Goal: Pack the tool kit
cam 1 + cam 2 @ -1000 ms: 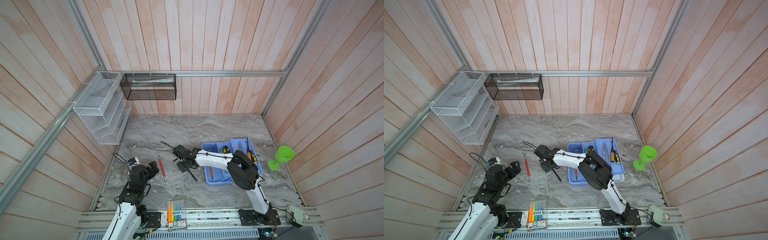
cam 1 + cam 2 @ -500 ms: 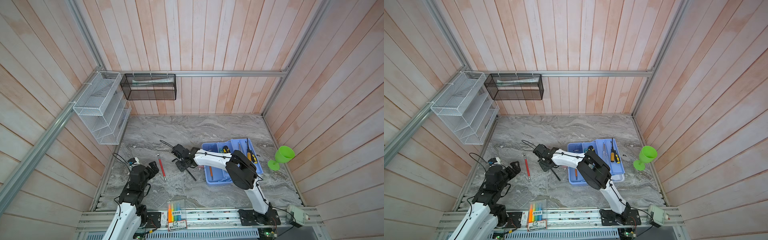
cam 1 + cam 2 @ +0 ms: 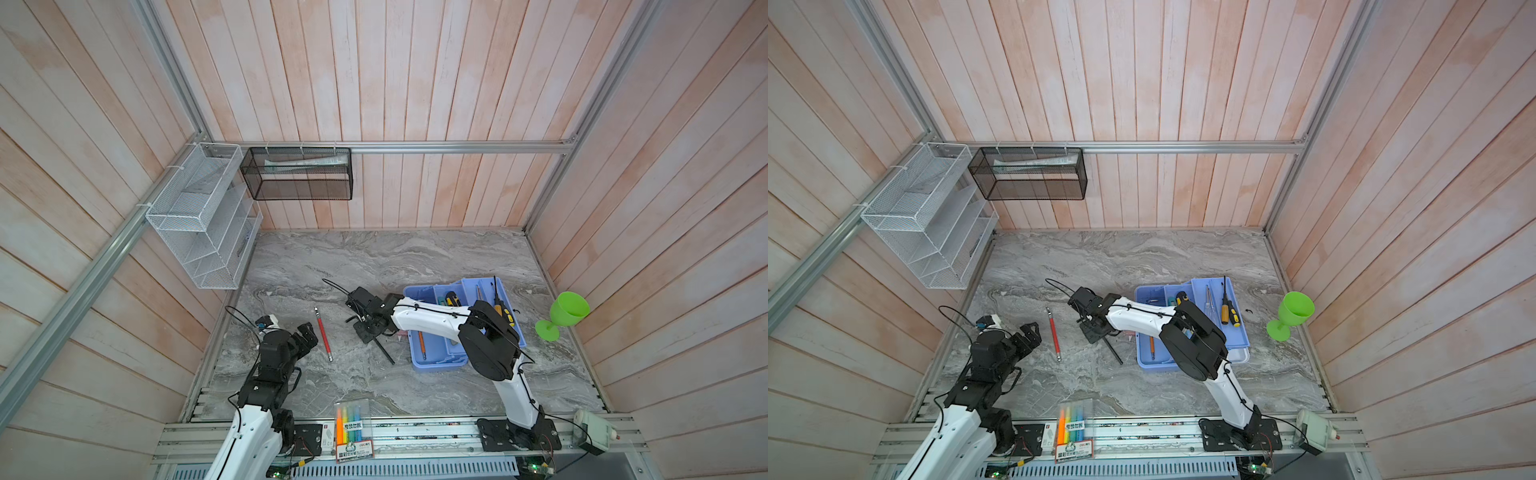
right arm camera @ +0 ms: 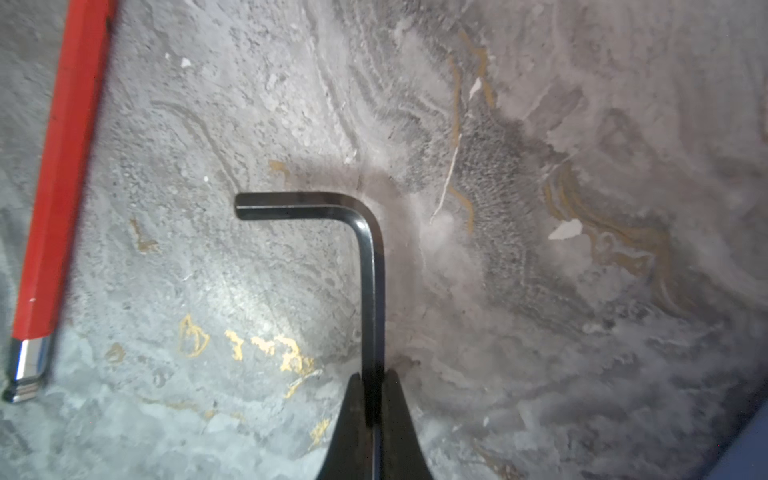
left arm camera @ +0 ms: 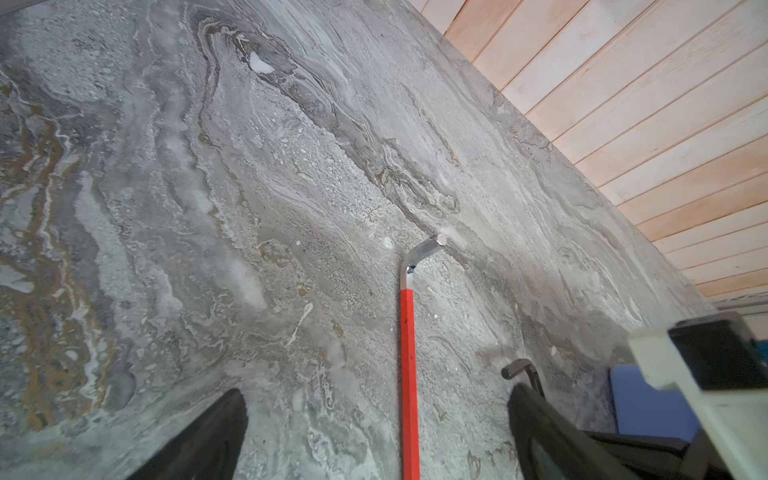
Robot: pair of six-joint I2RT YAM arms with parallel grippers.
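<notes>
The blue tray sat on the right of the table, what looked like screwdrivers inside. Just left, the right gripper pinched the black hex key by its long shaft. Farther left lay the red hex key, the left gripper beside it, jaws spread wide.

right gripper, slightly open a second ago, now clamped onto the black hex key

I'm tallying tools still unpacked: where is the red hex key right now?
In both top views the red hex key lies flat on the marble table, left of centre, between the left pincer and the black hex key.
</notes>
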